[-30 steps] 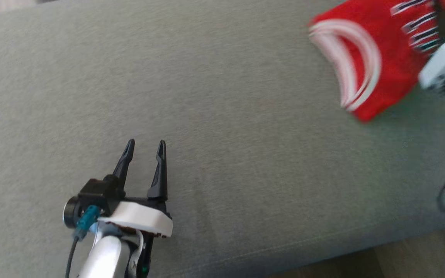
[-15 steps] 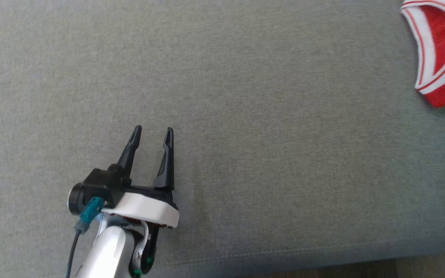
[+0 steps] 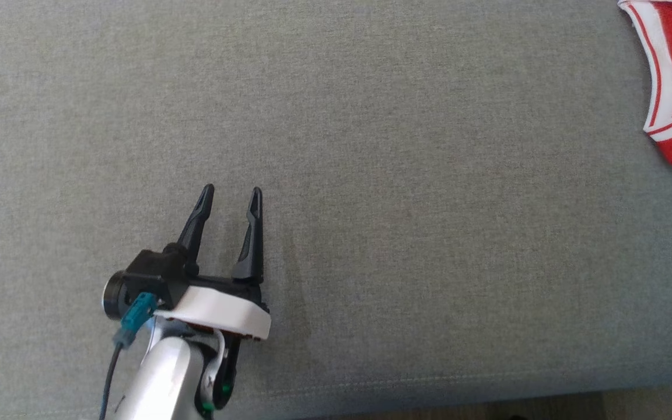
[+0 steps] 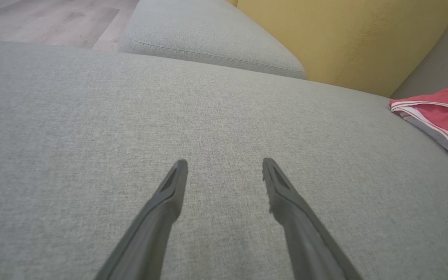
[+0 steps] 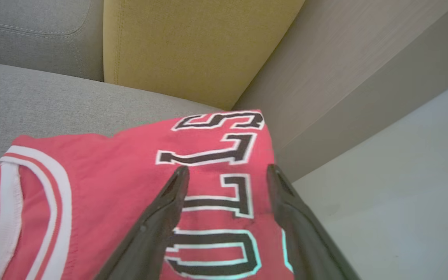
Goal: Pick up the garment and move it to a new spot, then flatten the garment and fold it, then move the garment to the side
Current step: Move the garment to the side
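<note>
Two fingers (image 5: 158, 221) of the right gripper (image 5: 226, 168) gape above the garment (image 5: 111, 167).

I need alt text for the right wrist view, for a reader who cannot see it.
The right gripper, jaws open, is over a red garment with black lettering, lying on a grey sofa cushion. A yellow cushion stands behind.

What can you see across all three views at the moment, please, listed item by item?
garment: one, red with white trim and black lettering, at the seat's right end
seat: one, grey, under the garment
second cushion: one, grey, beyond the seat
upright cushion: one, yellow, behind the seat
floor: one, wood-toned, past the cushions
left gripper: one, dark, open over bare seat
right gripper: one, dark, open above the garment's lettering
</note>
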